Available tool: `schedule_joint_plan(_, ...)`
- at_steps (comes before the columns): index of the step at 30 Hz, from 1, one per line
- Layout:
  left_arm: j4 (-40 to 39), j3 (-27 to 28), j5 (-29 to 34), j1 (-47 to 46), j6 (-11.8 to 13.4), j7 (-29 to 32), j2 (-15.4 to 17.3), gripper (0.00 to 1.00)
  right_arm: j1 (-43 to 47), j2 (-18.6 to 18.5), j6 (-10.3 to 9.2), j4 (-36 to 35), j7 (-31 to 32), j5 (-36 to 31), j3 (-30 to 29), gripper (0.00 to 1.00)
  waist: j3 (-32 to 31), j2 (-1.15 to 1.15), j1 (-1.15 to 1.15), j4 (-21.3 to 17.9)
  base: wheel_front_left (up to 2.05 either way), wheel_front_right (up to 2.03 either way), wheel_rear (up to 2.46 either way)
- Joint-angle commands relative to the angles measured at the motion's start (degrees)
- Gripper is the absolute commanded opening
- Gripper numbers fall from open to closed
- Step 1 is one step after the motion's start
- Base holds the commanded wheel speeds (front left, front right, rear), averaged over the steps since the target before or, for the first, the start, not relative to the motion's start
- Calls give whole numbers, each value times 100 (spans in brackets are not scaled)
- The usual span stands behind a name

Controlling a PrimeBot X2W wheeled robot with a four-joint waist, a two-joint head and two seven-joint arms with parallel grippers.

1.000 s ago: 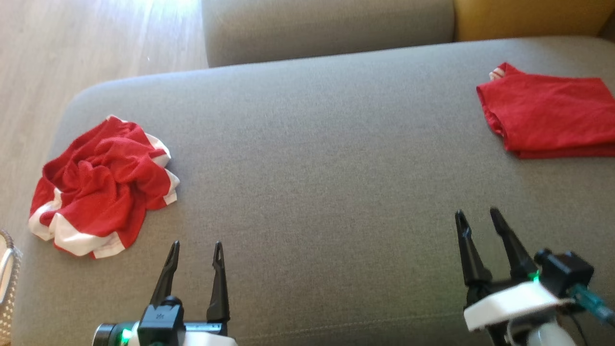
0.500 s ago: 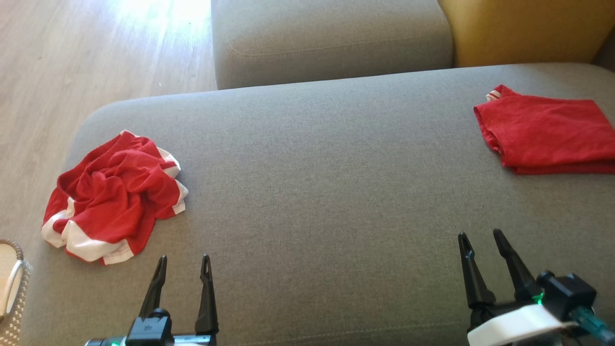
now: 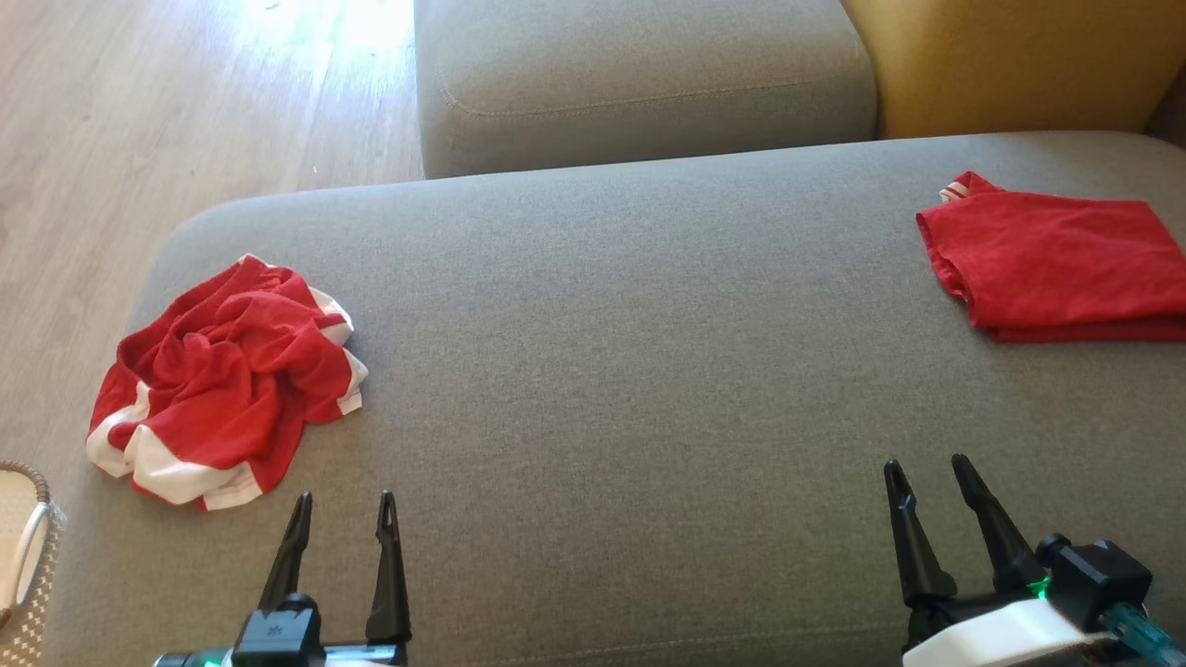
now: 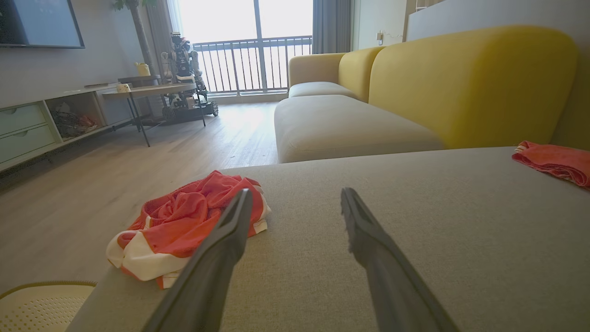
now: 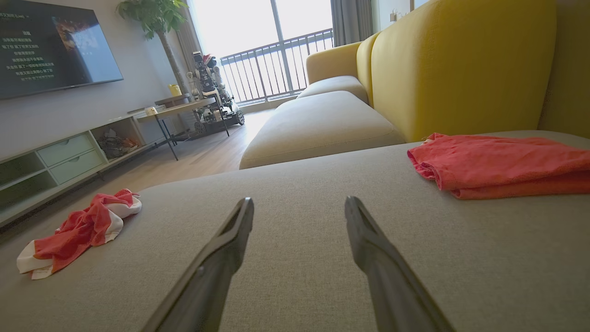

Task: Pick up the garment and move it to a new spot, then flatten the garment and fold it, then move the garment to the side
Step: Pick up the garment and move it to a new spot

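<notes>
I get bright daylight from the far balcony window (image 4: 230,20), blown out white, glaring off the wooden floor (image 3: 352,18), with wrist views bowed at edges.

A wide grey seat (image 3: 630,389) is seen in the foreground, with a second grey seat (image 3: 639,83) set beyond it and yellow backrests (image 4: 470,87) ranged along the right. A pale wood floor (image 3: 139,139) is laid to the left and is brightened by daylight from a tall window (image 4: 221,18) at the far end, where a railing (image 4: 258,64) is seen through the glass. A grey curtain (image 4: 329,20) is hung beside the window. On the left wall (image 5: 41,113) a dark TV (image 5: 50,46) is mounted above a low cabinet (image 5: 69,157) fitted with pale green drawers. A small table (image 4: 147,90) and a plant (image 5: 154,14) are placed near the window. A woven basket (image 3: 23,621) is glimpsed by the seat's near left corner.
</notes>
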Motion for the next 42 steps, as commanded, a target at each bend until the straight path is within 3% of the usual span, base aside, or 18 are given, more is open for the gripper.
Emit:
schedule_joint_plan(1,-172,206,79,-175,-16,-29,-58,100,-135,-23,-2,-218,-53,20,117,100,10,0,0,-3,0,0,0)
schedule_joint_plan(13,-168,227,107,-210,-54,-29,-96,100,-92,-23,-2,-400,-53,13,143,100,17,0,0,120,0,0,0)
schedule_joint_plan(22,-156,255,104,-212,-57,-29,-118,100,5,-23,-2,-424,-53,84,107,100,-27,0,0,423,0,0,0)
schedule_joint_plan(42,-487,159,249,-13,120,-29,90,100,334,-23,-2,-465,-53,293,674,100,-198,0,0,2237,0,0,0)
